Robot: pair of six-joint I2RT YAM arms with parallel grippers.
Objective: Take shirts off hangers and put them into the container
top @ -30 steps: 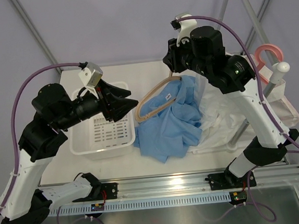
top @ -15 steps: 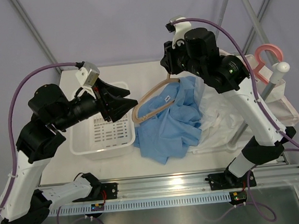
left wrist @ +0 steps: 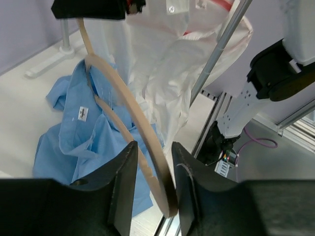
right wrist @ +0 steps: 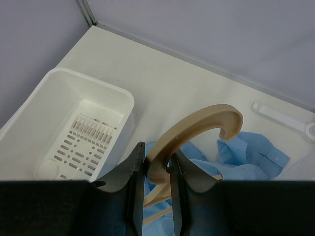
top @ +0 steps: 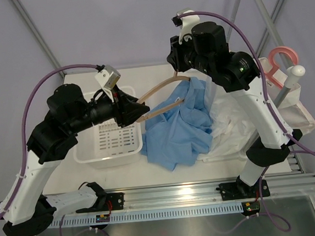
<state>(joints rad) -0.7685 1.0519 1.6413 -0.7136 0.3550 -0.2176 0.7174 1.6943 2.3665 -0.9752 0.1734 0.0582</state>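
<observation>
— Two grippers are at the tan hanger (right wrist: pixel 197 119) now, aren't they?

— Yes. The right gripper (right wrist: pixel 156 162) is clamped tight on the bottom of the hook. It is high up and well off to the right of the tub (top: pixel 103 157).

— And the left gripper (left wrist: pixel 155 169)?

— A second ago it hung open over the tub's right edge, close to the hanger's tip but not on it. Now it has reached out past that edge. Its fingers (left wrist: pixel 123 187) sit on both sides of the hanger's long arm. One finger touches it. We see a clear gap at the other, so it is not squeezing yet.

— Did the hanger move?

— It did. Before, its low end drooped down by the tub's right wall. Now it is lifted and runs from one gripper to the other. The right gripper has moved sideways a little too.

— Where is the blue shirt (top: pixel 173 138)?

— In a crumpled heap just beside the tub's right wall. Its collar is looped on the hanger and is pulled up with it.

— And the white shirt (top: pixel 233 133)?

— Farther from the tub, past the blue one, hanging in folds under the pink hanger (top: pixel 279 51). We see no change there. Both shirts are outside the tub.
</observation>
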